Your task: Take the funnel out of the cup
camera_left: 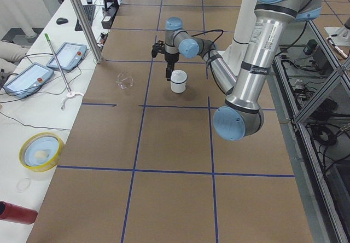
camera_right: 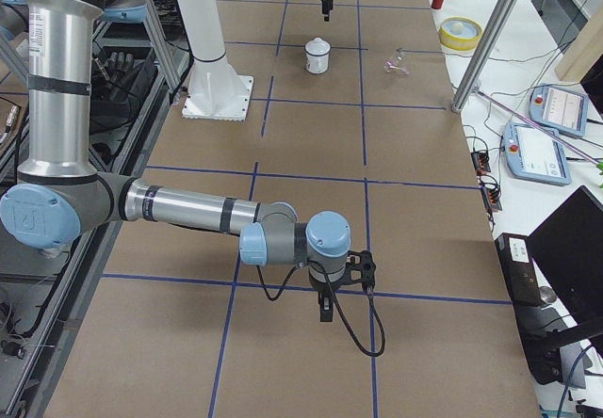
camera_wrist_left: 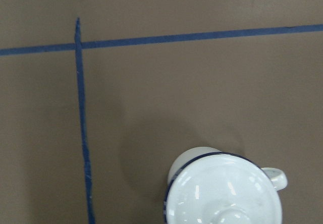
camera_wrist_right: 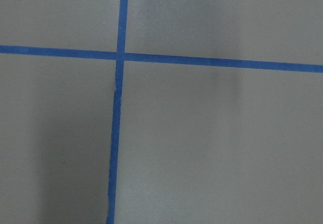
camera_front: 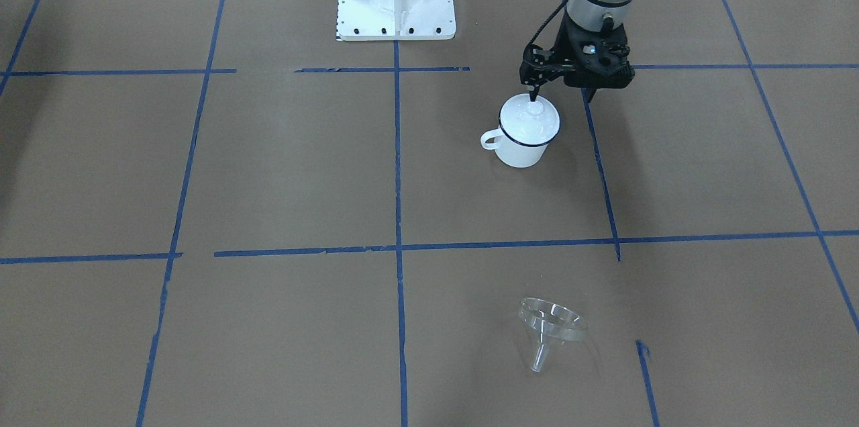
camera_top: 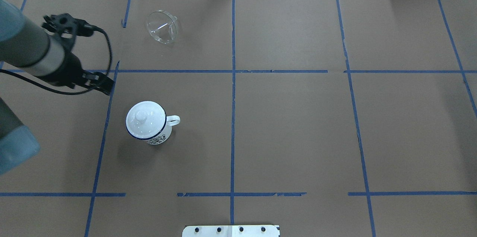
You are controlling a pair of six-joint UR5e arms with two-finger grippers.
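White cup [camera_front: 520, 153], blue rim; clear funnel [camera_front: 550, 326]

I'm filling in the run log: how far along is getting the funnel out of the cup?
Done: the funnel lies on its side on the table, well apart from the cup, which carries a white lid. In hand: nothing; the left gripper hangs empty near the cup. Left: apparently nothing for this task.

Left arm [camera_top: 29, 52] extends forward with the wrist bent, so that the left gripper [camera_front: 534, 95] points straight down, jaws wide open and holding nothing. Right arm [camera_right: 184, 209] is stretched out low and nearly level, and the right gripper [camera_right: 325, 311] hangs pointing down from its wrist. Its jaw spacing cannot be made out.
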